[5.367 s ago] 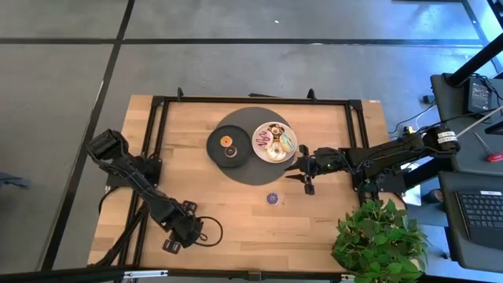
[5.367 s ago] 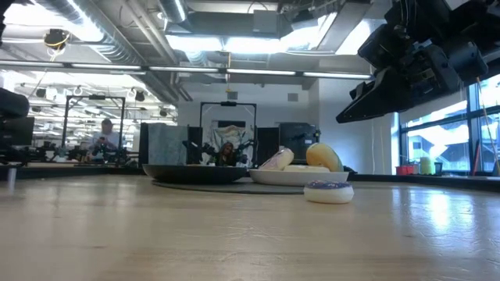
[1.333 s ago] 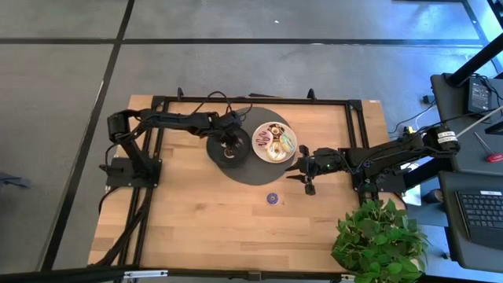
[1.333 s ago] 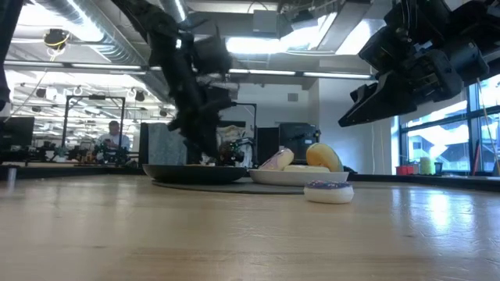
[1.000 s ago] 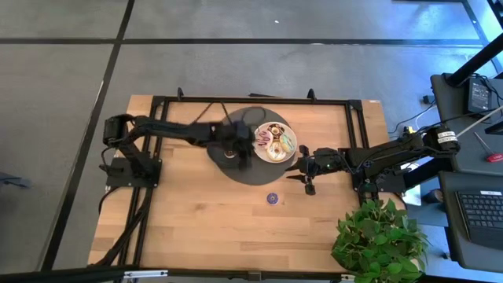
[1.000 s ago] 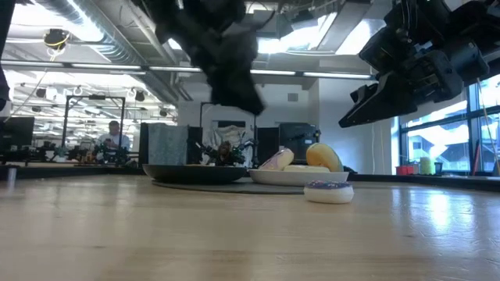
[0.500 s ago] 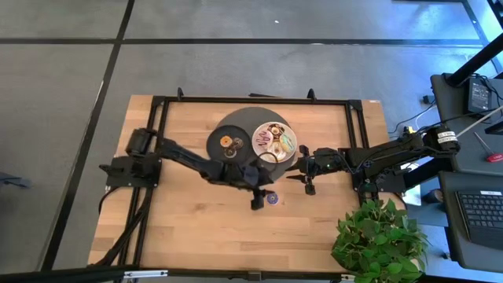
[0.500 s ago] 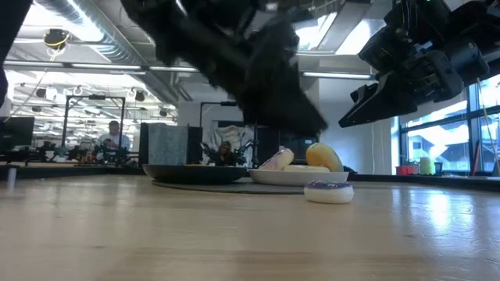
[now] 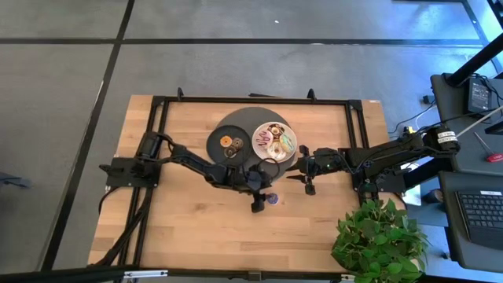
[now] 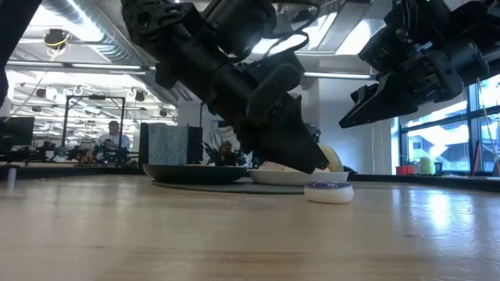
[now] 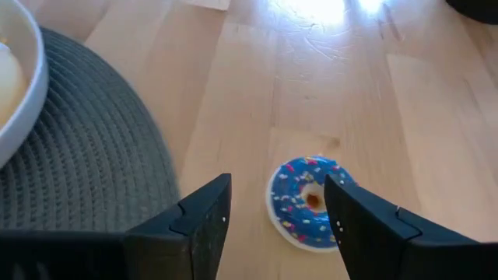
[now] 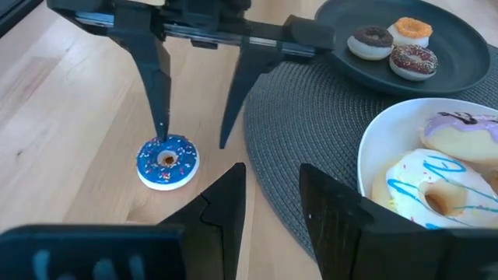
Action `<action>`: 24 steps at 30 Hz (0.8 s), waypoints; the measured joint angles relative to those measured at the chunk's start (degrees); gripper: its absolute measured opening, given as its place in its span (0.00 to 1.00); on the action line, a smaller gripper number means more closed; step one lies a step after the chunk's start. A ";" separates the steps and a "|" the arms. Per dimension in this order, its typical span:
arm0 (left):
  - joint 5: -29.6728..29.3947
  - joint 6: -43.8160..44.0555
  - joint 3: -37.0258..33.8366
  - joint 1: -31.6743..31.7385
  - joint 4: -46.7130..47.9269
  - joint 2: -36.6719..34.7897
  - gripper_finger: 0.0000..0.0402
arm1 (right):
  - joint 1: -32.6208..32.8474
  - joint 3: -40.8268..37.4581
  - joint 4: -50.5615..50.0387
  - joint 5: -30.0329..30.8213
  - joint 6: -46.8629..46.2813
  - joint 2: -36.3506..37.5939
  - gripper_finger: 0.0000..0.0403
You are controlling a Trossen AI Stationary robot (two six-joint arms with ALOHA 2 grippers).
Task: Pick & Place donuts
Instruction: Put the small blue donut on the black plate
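Note:
A small blue-iced donut (image 9: 273, 199) (image 11: 307, 204) lies flat on the bare wood, near the grey mat (image 12: 311, 101). My left gripper (image 9: 263, 198) (image 11: 276, 214) is open and slants down just above it, one finger on each side, touching nothing. The black plate (image 12: 459, 47) holds three small donuts (image 12: 401, 47). The white plate (image 12: 367, 163) holds larger iced donuts (image 12: 428, 187). My right gripper (image 9: 299, 176) (image 12: 272, 198) hangs open and empty beside the white plate, above the table.
Both plates stand on the round grey mat (image 9: 244, 169) at the table's far middle. A potted plant (image 9: 377, 240) stands at the near right corner. Black frame rails (image 9: 251, 100) run around the tabletop. Bare wood lies toward the near and left sides.
My left gripper has swung from above the black plate toward the table's near edge and to the right. It has sunk to just above the blue donut. The donut has not moved.

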State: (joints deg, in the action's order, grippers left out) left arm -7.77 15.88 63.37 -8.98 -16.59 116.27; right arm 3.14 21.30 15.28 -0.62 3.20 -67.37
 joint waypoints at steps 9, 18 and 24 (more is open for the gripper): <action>-0.49 -0.09 0.02 -0.89 -0.23 0.80 0.47 | -0.01 0.00 0.01 0.00 0.02 0.00 0.31; -1.14 0.80 0.04 -0.91 -1.79 2.99 0.41 | -0.01 0.00 0.02 -0.01 0.02 0.00 0.31; -0.82 -0.02 0.04 -0.91 -1.48 2.71 0.32 | 0.00 0.00 0.01 0.00 0.04 0.00 0.31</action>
State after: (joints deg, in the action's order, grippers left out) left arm -8.59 15.86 63.42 -9.89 -18.07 118.98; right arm 3.14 21.30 15.29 -0.62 3.25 -67.37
